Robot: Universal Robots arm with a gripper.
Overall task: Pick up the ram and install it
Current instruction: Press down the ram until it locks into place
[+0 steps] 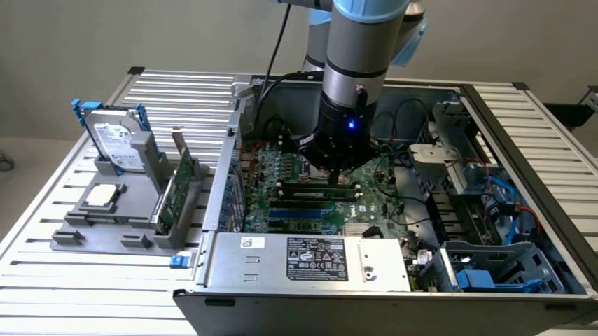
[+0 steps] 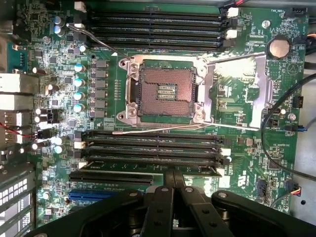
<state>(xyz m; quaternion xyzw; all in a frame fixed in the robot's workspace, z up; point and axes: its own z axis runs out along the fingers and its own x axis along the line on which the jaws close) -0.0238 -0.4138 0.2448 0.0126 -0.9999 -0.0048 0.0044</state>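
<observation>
Slatted metal table carries an open computer case, where the closed, empty end effector presses the ram in its motherboard slot.

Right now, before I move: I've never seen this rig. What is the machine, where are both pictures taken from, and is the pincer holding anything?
It is one robot arm reaching into an open computer case on a slatted table. The exterior view looks on from off the arm; the wrist view looks from the arm onto the motherboard and its bare processor socket. The pincer is shut, over the ram, which lies along a slot; whether it grips is unclear. On the exterior view's left, a holder carries a hard drive, a processor chip and an expansion card.
</observation>
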